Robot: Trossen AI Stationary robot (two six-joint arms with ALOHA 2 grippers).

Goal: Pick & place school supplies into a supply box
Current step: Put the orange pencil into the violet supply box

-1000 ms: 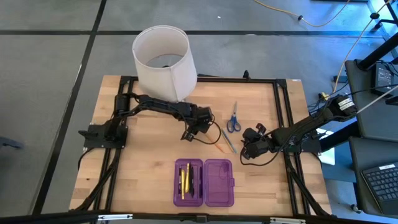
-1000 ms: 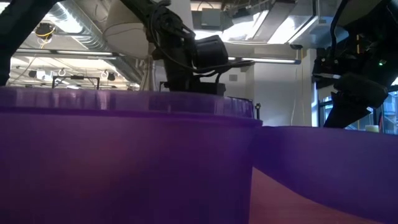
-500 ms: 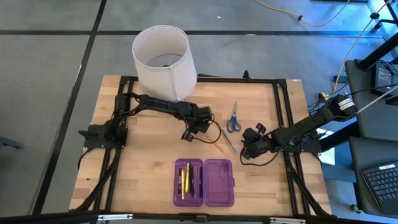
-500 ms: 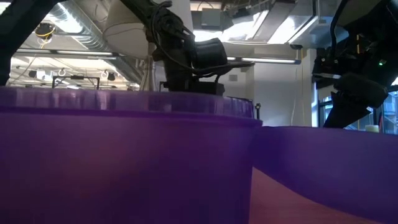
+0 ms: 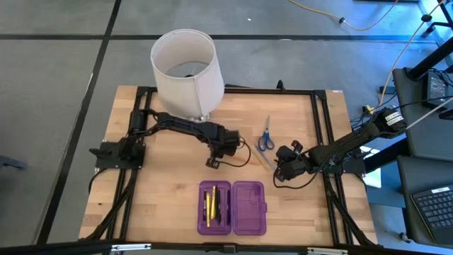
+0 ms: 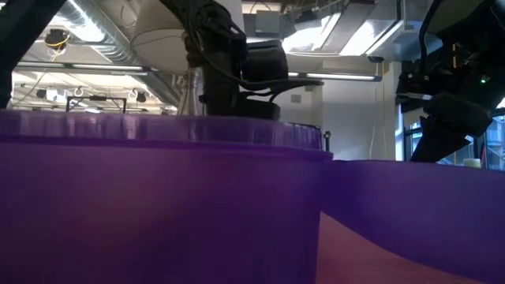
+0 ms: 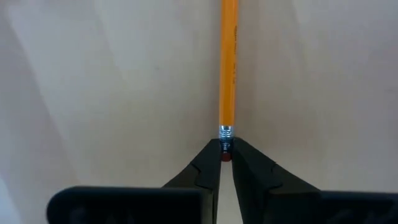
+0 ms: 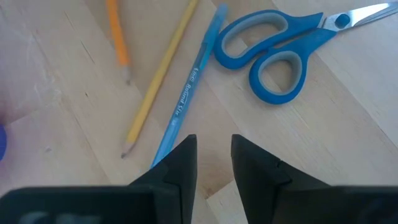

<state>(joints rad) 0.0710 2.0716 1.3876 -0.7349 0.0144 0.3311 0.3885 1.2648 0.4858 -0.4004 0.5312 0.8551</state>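
Left end effector is being closed on the eraser end of an orange pencil, mid-surface. Pencils and pens are lying in the open box; scissors, a blue pen and pencils are waiting near the narrowly open right end effector. A lamp is standing behind.

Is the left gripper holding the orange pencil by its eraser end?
Yes, in the left wrist view the left gripper is closed on the eraser end of the orange pencil.
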